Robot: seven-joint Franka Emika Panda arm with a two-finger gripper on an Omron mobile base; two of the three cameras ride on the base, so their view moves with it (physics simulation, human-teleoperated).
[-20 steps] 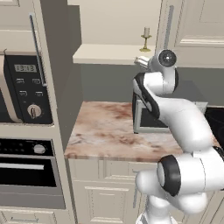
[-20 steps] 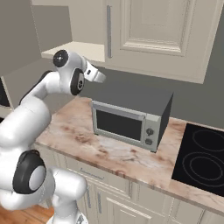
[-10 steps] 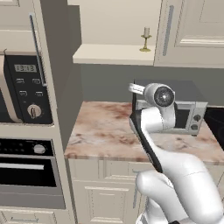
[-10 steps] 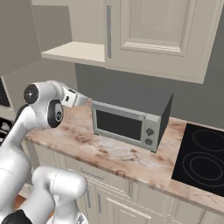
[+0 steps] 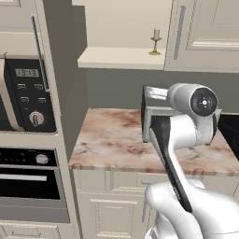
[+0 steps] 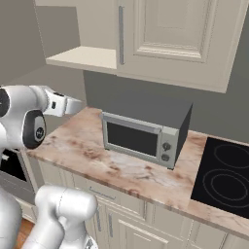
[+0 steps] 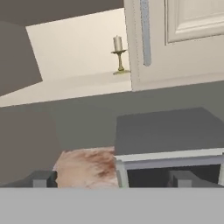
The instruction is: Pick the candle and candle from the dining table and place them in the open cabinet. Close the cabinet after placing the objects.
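- Pink-brown marbled counter (image 5: 116,140) runs under the wall units, and the grey microwave (image 6: 143,138) sits on it just beside the black hob (image 6: 226,175); a built-in oven column (image 5: 28,140) closes off the far left.
- Nearest to the camera, the gripper (image 7: 111,177) is spread wide with nothing between its fingertips, held high at about shelf height and pointing forward and slightly down.
- Further back, the cream shelf (image 5: 119,57) of the open cabinet carries the candle on the brass candlestick (image 7: 118,54), standing upright near the back, just beside the bar handle (image 7: 145,33) of the neighbouring door.
- I judge the task roughly half done: one candle is stored; the stubby one is not on the shelf as far as I can tell, so it likely remains to be fetched, and the cabinet awaits closing.
- Room is tight: the microwave top lies beneath the shelf's front edge, and the grey side wall bounds the shelf's left. The open shelf left of the candlestick offers a free landing spot.
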